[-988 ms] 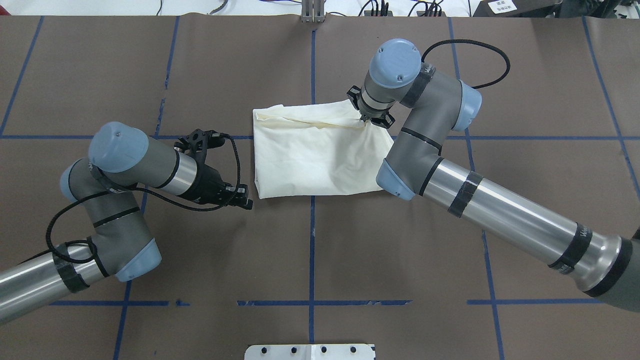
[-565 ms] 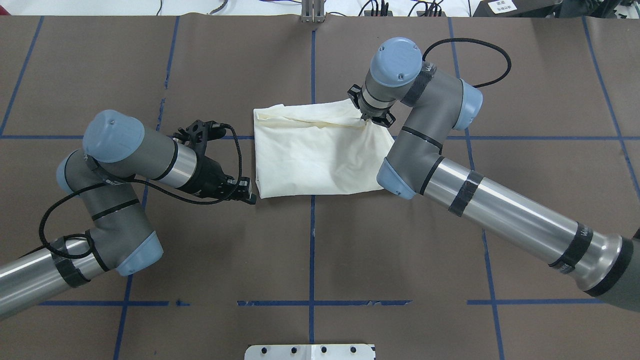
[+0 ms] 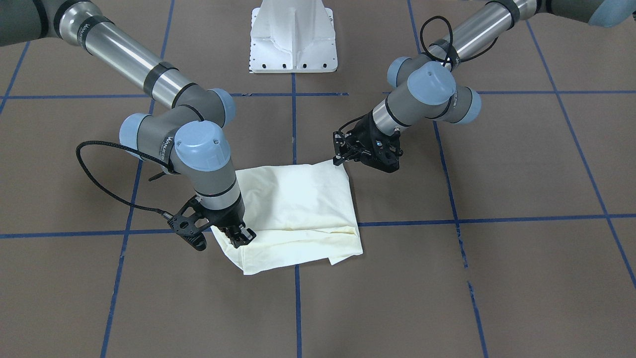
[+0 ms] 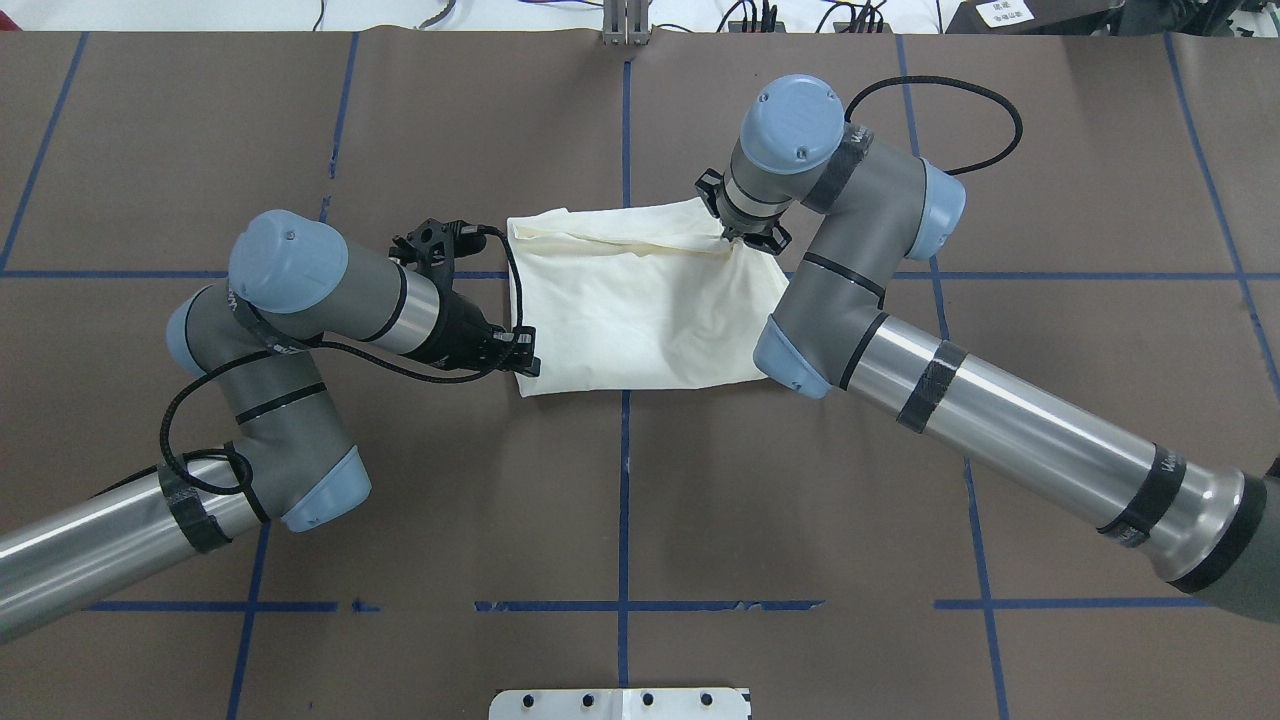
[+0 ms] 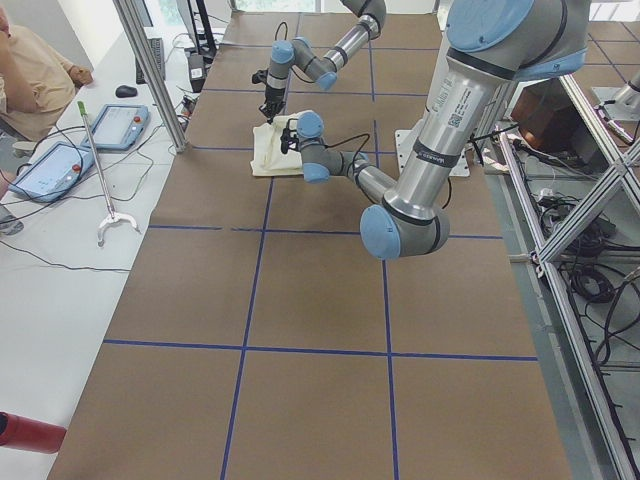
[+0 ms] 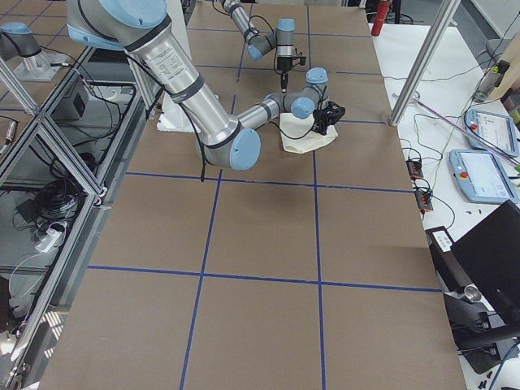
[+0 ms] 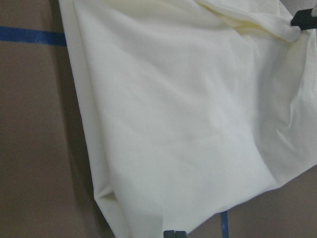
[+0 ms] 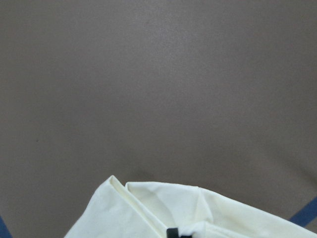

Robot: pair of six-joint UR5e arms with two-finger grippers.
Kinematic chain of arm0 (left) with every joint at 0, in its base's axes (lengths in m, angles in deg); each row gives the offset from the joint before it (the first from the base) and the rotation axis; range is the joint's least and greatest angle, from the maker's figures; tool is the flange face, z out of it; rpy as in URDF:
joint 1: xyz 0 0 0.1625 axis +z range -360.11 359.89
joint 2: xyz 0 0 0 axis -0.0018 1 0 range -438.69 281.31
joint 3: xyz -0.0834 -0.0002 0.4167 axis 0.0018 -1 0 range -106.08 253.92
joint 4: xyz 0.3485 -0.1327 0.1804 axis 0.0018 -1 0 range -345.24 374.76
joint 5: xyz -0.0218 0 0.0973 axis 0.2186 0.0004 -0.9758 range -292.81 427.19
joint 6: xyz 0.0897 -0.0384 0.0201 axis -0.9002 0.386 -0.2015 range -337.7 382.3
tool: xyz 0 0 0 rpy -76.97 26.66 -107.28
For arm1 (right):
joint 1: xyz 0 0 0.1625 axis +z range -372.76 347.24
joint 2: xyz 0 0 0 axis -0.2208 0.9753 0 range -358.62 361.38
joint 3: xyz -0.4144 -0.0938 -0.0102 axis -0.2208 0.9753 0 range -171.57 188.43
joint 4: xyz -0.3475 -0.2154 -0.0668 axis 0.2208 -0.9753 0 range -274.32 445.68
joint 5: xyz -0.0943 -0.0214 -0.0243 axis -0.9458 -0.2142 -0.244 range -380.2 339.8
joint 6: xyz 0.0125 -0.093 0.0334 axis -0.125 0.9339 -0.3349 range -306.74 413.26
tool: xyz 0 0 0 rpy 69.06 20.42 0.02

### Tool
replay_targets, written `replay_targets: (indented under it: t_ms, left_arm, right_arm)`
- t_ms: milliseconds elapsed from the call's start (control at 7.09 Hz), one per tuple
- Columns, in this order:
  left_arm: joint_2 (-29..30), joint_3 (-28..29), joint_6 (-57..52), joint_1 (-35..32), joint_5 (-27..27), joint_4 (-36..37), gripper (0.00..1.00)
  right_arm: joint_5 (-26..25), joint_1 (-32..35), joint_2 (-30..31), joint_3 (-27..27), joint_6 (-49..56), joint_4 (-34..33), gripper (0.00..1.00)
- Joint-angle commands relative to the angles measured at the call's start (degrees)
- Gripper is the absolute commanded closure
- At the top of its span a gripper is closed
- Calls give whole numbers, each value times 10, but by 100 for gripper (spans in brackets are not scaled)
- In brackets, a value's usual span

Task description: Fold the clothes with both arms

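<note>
The cream shirt (image 4: pixel 640 300) lies folded into a rough rectangle at the table's middle, plain side up, with no print showing; it also shows in the front view (image 3: pixel 298 199). My right gripper (image 4: pixel 735 238) points down at the shirt's far right corner and is shut on a pinch of cloth (image 8: pixel 198 218); the front view shows it too (image 3: pixel 239 237). My left gripper (image 4: pixel 528 362) lies low at the shirt's near left corner (image 3: pixel 343 166). Its fingertips (image 7: pixel 171 233) look closed together at the cloth edge. I cannot tell whether cloth is between them.
The brown table (image 4: pixel 400 480) carries a grid of blue tape lines (image 4: pixel 624 500). The white pedestal base (image 3: pixel 293 40) stands at the robot's side. An operator, tablets (image 5: pixel 55 165) and a grabber stick (image 5: pixel 100 180) are beyond the table's far edge.
My left arm has shifted a little right and forward, and its gripper has stayed by the shirt's near left corner. The right gripper and shirt have stayed put.
</note>
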State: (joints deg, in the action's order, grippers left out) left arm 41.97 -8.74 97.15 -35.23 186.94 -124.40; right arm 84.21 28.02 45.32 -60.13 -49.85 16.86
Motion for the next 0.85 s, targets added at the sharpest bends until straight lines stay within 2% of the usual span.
replay_targets:
  t_ms: [0,282,423,565,706]
  left_arm:
    - [-3,15,-4,1,-12,0,100]
    - [-15,14,-4,-1,-11,0,100]
    - [-16,12,-5,-3,-10,0,100]
    - [-24,9,-5,-14,-8,1,100]
    - [-40,-8,-6,-31,-6,1,100]
  right_arm:
    - [0,1,2,0,3,0,100]
    - [0,6,2,0,15,0,100]
    - [-1,6,2,0,25,0,1]
    - [1,13,3,-1,67,0,0]
    - [35,38,19,-2,103,0,0]
